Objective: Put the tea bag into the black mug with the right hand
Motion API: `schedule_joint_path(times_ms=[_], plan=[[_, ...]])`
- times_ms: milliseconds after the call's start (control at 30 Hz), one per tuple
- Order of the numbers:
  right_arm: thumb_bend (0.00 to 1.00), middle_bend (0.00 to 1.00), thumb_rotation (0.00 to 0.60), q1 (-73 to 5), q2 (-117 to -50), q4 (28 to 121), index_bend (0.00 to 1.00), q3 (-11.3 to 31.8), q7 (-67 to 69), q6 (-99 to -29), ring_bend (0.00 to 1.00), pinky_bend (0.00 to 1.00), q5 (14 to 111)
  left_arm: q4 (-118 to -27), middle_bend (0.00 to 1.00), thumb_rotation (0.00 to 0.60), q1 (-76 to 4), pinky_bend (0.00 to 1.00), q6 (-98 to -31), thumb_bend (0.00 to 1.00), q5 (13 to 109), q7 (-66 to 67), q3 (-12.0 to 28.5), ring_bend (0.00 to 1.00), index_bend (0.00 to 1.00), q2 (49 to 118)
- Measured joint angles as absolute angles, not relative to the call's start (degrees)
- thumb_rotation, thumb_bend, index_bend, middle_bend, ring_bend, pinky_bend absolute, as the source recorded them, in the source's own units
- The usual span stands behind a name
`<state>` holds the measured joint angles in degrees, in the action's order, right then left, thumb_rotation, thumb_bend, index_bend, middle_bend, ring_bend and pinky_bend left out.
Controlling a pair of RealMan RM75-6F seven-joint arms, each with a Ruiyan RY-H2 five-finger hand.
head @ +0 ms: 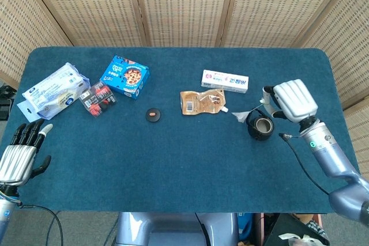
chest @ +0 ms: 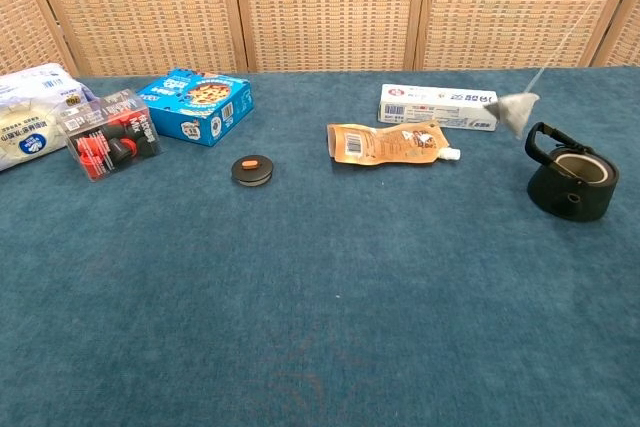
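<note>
Both views are evenly and brightly lit by soft, diffuse light, so the dark blue felt-covered worktop [head: 173, 159] carries only faint, short shadows and no glare. Most of the scene is sharp, though the pale triangular tea bag [chest: 511, 111] hanging on its string looks smeared and blurred in the chest view. The woven cane screen panels [head: 184, 4] lean outward toward the head view's edges, a mild wide-angle distortion.
</note>
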<state>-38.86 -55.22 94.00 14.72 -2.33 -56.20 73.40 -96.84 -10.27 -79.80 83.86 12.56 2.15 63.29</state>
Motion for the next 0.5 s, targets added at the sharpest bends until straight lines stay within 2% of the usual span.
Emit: schedule_joint_path(times_ms=[500], plan=[[0.65, 0.93, 0.600, -38.3, -58.0, 87.5, 0.66, 13.4, 2.6, -54.5, 0.89, 0.96, 73.4, -97.3, 0.00, 0.600, -10.1, 0.00, -80.0, 0.41, 83.7, 13.2, 2.0, 0.00, 0.07, 63.1]])
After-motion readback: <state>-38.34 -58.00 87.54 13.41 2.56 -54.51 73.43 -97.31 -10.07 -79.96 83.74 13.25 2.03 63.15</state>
